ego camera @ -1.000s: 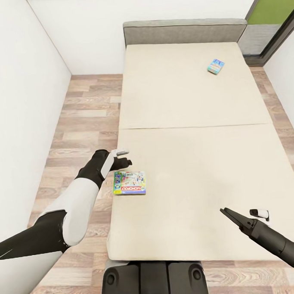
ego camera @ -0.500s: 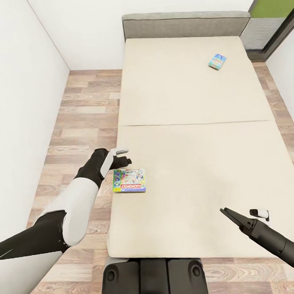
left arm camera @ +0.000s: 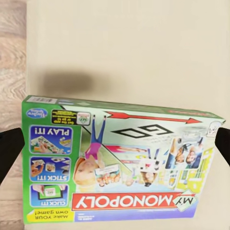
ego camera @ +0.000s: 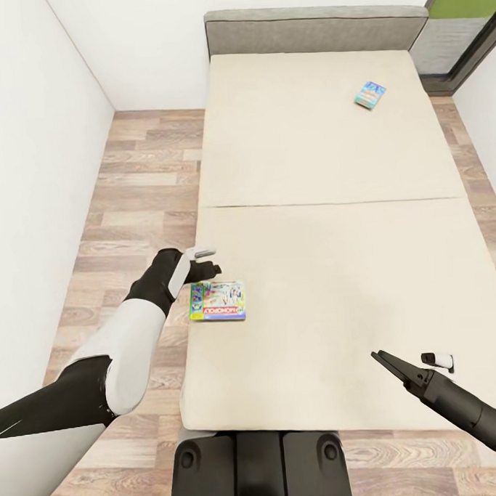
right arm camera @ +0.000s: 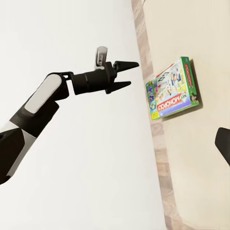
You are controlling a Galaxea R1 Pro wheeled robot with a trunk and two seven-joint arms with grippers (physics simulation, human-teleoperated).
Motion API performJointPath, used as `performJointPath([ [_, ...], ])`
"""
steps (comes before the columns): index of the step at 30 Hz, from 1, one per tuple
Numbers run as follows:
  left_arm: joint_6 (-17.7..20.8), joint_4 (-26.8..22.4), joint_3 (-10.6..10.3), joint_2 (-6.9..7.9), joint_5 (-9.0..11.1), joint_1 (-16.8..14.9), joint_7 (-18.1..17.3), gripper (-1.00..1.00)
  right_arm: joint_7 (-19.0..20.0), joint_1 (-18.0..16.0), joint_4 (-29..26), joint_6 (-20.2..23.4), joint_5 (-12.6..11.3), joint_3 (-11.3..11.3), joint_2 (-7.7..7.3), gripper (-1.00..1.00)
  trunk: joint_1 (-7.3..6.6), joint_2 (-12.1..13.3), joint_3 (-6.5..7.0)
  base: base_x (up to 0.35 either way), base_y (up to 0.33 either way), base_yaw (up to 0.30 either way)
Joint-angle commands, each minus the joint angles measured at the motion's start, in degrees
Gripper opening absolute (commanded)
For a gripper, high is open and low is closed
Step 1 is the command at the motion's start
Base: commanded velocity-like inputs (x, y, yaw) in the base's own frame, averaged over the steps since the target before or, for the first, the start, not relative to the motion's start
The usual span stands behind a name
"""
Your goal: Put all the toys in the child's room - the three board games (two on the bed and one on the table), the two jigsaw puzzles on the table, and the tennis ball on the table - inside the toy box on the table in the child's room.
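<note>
fingers (left arm camera: 9,153) spread wide | monopoly box (left arm camera: 120,167) between, untouched

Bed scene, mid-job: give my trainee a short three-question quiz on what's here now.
1. True or false: the left gripper is shut on the My Monopoly box.
2. Which lies nearer the grey headboard? A) the My Monopoly box B) the small blue game box
3. Fill in: both game boxes lie on the beige ____.

Key: 1. False; its fingers are spread, above the box. 2. B. 3. Mattress.
</note>
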Motion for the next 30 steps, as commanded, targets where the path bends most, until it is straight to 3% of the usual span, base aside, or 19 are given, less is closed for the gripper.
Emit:
performJointPath([
  [1,0.29,-0.28,0.36,-0.08,0.01,-0.03,0.19,1.00,0.06,-0.02,-0.01,0.33,-0.13,-0.02,-0.01,1.00,0.03,-0.09,-0.16,0.000,0.000,0.000],
  [30,3.67,-8.51,0.33,-0.08,0.01,-0.03,0.10,1.00,0.14,-0.02,-0.01,0.26,-0.10,-0.01,-0.01,1.00,0.03,-0.09,-2.83,0.000,0.000,0.000],
])
